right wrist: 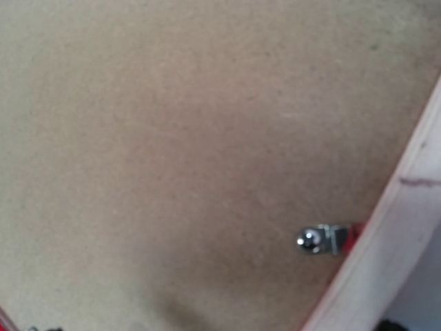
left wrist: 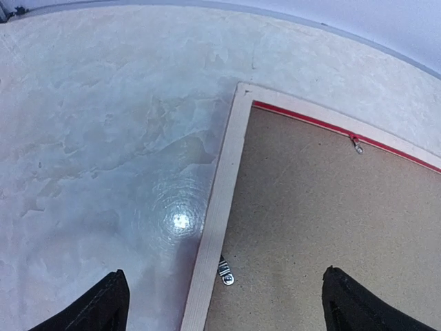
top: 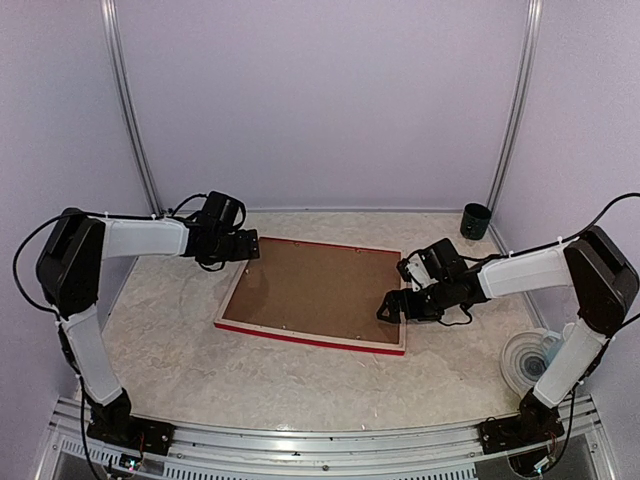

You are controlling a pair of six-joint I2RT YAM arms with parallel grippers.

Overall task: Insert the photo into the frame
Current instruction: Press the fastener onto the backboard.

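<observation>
Seemingly nearly done: the frame [top: 310,340] lies face down, the hardboard backing [top: 315,290] seated inside it; the photo is unseen, presumably beneath. The left gripper [top: 248,246], jaws spread, hovers over the frame's far-left corner. The right gripper [top: 396,306] sits at the frame's right edge, jaws open. Turning the clips [right wrist: 318,239] may remain.

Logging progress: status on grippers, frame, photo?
Left gripper open over frame edge. Right gripper at right edge, open. Backing panel in frame; photo unseen.

frame [left wrist: 219,200]: pale bare wood, matt, red painted edge | backing panel [left wrist: 324,207]: brown hardboard, matt | clip [right wrist: 318,239]: shiny metal | worktop [left wrist: 103,138]: glossy, smooth, marbled
</observation>
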